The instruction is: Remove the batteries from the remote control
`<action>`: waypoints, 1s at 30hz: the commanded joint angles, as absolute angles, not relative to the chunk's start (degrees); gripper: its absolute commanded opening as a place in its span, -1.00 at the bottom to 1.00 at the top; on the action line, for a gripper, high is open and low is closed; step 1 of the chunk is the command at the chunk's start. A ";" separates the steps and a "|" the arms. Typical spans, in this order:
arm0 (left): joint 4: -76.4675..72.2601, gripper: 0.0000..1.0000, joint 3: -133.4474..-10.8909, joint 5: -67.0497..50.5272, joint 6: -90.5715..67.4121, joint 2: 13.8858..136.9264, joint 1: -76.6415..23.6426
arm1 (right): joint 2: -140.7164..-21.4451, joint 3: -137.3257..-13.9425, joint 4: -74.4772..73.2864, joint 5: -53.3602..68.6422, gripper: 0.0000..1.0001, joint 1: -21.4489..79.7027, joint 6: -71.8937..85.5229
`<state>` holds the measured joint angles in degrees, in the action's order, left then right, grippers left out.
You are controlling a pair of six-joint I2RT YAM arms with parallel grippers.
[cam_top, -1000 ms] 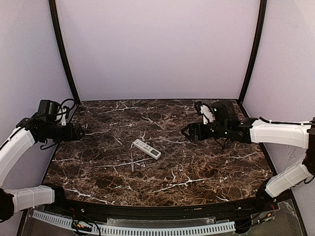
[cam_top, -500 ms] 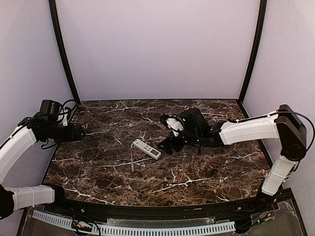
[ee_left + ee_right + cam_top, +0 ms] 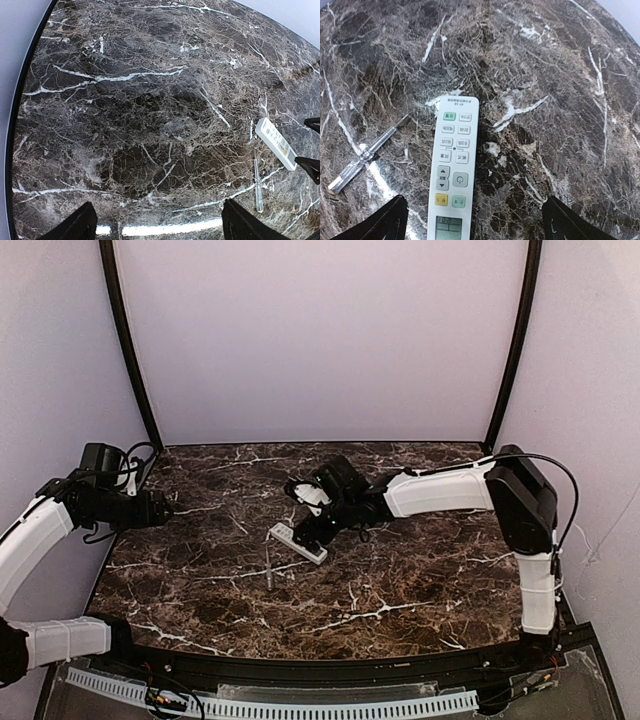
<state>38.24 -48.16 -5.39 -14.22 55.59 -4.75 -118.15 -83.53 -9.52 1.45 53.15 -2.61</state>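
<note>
Right gripper (image 3: 306, 524): swung in from right of desk (image 3: 420, 580), now over remote control (image 3: 452, 165); fingers wide, empty. Remote button-face up, battery side likely beneath. Left fingers (image 3: 75, 227) wide, idle.

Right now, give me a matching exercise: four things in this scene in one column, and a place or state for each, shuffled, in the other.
1. remote control
2. thin grey stick
3. left tool
4. right tool

A. open, near the left side of the table
B. open, just above the remote control
C. lying buttons up, mid-table
D. lying flat beside the remote control, not touching it

Pairs: 1-C, 2-D, 3-A, 4-B
</note>
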 commanded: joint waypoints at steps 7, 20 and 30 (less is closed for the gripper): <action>38.69 0.72 -47.46 -5.20 -15.01 54.70 -4.66 | -127.44 -95.00 -22.84 0.77 0.75 54.23 -4.13; 38.63 0.70 -47.37 -5.49 -14.94 54.84 -4.60 | -133.31 -101.96 -26.26 0.24 0.58 54.23 -4.58; 38.58 0.69 -47.29 -5.25 -15.03 54.92 -4.60 | -138.18 -108.49 -28.96 0.33 0.30 54.24 -4.31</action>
